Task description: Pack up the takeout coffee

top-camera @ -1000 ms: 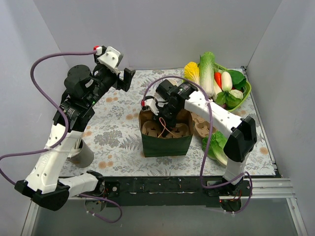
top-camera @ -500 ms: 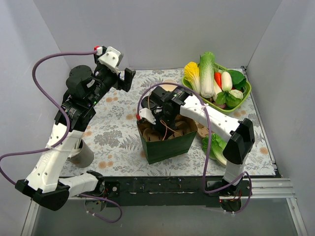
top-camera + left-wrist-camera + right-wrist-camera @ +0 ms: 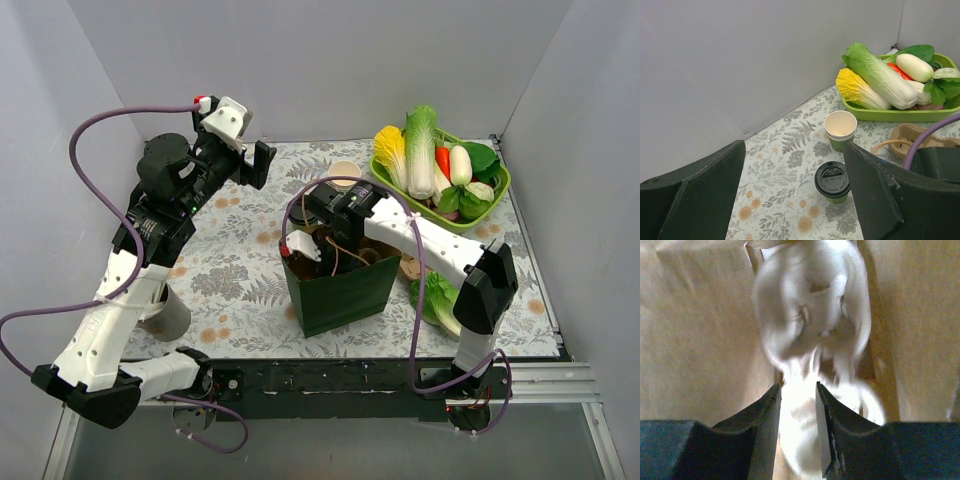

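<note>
- Left gripper (image 3: 794, 150) high at upper left of the overhead view, fingers spread wide, nothing between them.
- Takeout coffee (image 3: 832, 181) at lower centre of the left wrist view: black lid on, upright on the patterned table (image 3: 780, 165), open cup (image 3: 840, 129) just behind.
- Right gripper (image 3: 797, 387) down inside the green bag (image 3: 340, 295) at frame centre: narrow gap, pale blur within, grip impossible to tell.
- Vegetable basket (image 3: 880, 115) at upper right.

Black-lidded cup (image 3: 832, 180) upright beside open cup (image 3: 840, 128)
</note>
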`<state>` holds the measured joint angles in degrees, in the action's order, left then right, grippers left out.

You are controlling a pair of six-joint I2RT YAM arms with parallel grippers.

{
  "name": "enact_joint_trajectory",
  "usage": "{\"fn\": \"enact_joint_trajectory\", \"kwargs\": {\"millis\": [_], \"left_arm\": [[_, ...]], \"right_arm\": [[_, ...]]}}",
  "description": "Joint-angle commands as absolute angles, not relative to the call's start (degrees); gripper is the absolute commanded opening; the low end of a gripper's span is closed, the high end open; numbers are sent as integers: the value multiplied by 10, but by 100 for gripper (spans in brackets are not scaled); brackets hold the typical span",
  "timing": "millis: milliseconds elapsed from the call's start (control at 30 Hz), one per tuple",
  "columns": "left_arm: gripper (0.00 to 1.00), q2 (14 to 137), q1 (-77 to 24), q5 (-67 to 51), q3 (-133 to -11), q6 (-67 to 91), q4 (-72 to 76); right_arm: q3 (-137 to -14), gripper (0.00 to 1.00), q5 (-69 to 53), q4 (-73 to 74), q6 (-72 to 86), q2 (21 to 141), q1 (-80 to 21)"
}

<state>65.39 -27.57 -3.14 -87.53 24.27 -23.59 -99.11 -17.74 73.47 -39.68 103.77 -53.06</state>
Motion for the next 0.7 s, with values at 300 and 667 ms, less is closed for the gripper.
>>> {"fn": "enact_joint_trajectory", "kwargs": {"millis": [300, 667], "left_arm": [[81, 622, -272, -83, -820, 264, -275], [83, 642, -269, -340, -767, 282, -389]], "right_arm": [[-1096, 64, -185, 749, -384, 965, -531], [-1096, 72, -115, 637, -381, 859, -526]]}}
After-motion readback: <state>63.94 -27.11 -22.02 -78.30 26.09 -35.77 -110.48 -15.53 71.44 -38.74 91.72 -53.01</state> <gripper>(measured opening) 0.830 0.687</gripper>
